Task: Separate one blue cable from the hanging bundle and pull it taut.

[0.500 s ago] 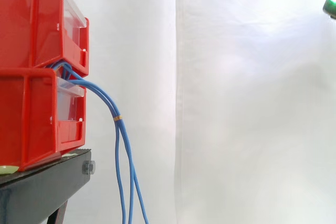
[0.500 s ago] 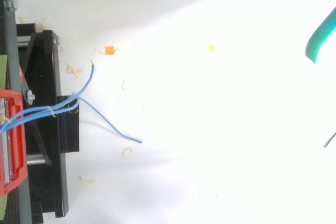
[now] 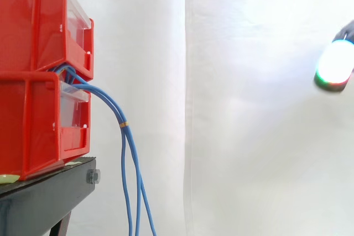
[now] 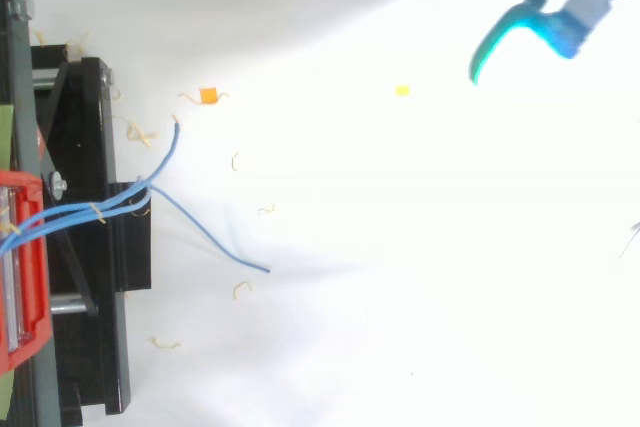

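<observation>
You're looking at two red bins [image 3: 33, 26] sitting stacked at 9 o'clock on the black stand [image 3: 44, 197]. The blue cable bundle [image 3: 125, 136] is coming out over the lower bin's clear front, under the upper one. It's hanging down past the stand, with one yellow band [image 3: 124, 124] cinching it. From above, you're seeing two loose ends [image 4: 268, 269] fanning out across the white floor [image 4: 400, 247]. The hand [image 3: 334, 64] is hovering at 3 o'clock, well apart from the cables and touching nothing. You can't tell whether it's spread or closed.
</observation>
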